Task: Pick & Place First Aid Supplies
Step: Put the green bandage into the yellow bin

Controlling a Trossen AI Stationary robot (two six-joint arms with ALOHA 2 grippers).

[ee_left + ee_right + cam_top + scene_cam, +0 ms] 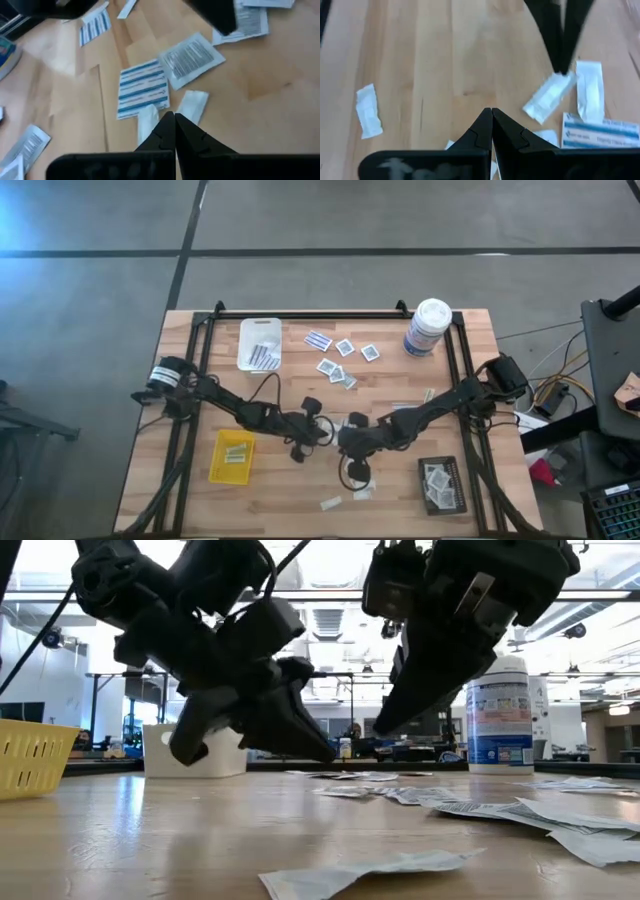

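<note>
The first aid supplies lie loose on the wooden table: white squares with grey centres [343, 360] at the far middle, and a blue-striped packet [142, 90] and two pale narrow strips [194, 104] [146, 124] near the table's middle. My left gripper [173, 116] [320, 430] is shut and slants down above these strips. My right gripper [491, 111] [347, 442] is shut just to its right, above pale packets, with nothing between its fingers. The low view shows both fingertips [328, 753] [385, 728] clear of the table. My left gripper has its shut tips in line with the near end of one pale strip [182, 116]. Whether the tips touch that strip or it lies flat on the table beyond them, I cannot tell.
A white tray [260, 342] with striped packets stands at the far left, a yellow tray [232, 457] at the near left, a black tray [441, 485] with packets at the near right. A tall white canister [428, 328] stands far right. Loose strips [331, 503] lie near the front edge.
</note>
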